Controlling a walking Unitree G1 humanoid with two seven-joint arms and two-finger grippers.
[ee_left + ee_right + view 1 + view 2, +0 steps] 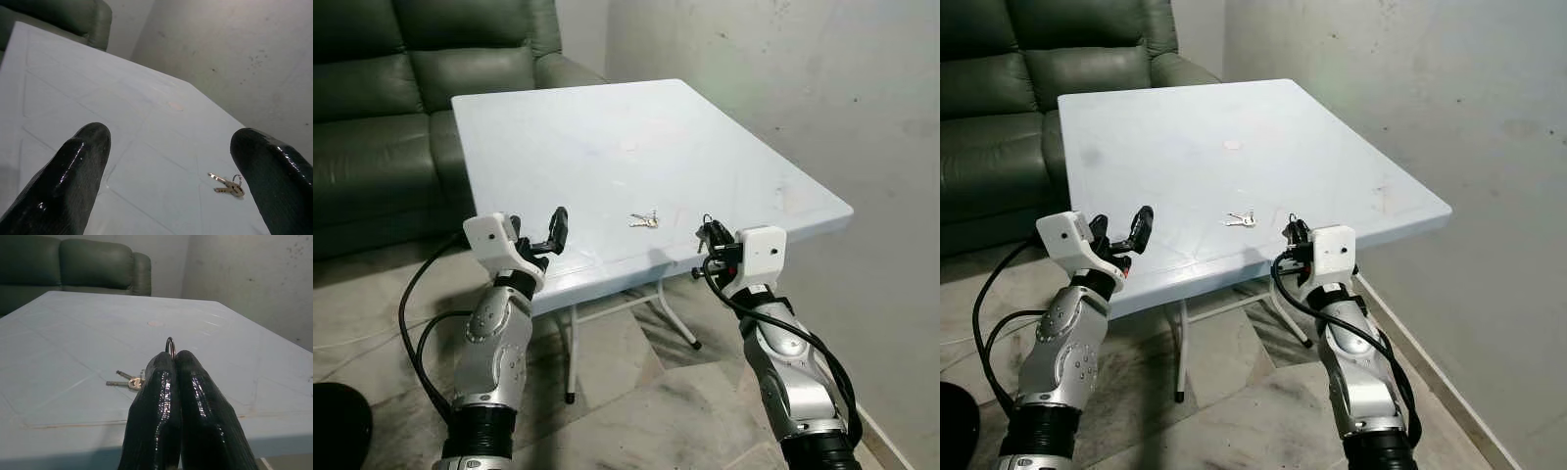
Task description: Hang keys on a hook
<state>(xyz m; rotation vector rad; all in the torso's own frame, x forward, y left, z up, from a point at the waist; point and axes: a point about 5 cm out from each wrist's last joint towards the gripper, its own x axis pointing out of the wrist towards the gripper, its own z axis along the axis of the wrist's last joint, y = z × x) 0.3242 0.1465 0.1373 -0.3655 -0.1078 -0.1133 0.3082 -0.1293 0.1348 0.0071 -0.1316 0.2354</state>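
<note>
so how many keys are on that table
2 that I can make out, joined on one ring, lying as one bunch of keys near the front edge of the white table, between the two claws. Another could be hidden beneath them.

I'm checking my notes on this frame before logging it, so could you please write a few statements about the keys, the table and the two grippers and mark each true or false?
1. The keys lie on the white table, near its front edge. True.
2. The left gripper is shut on the keys. False: its fingers are spread wide, with the keys lying apart from it on the table.
3. The right gripper has its fingers pressed together. True; a small metal ring shows just past the fingertips, and the keys lie beyond on the table.
4. A red armchair stands behind the table. False: it is a dark green sofa.
5. The keys already hang from a hook. False: they lie flat on the table.
</note>
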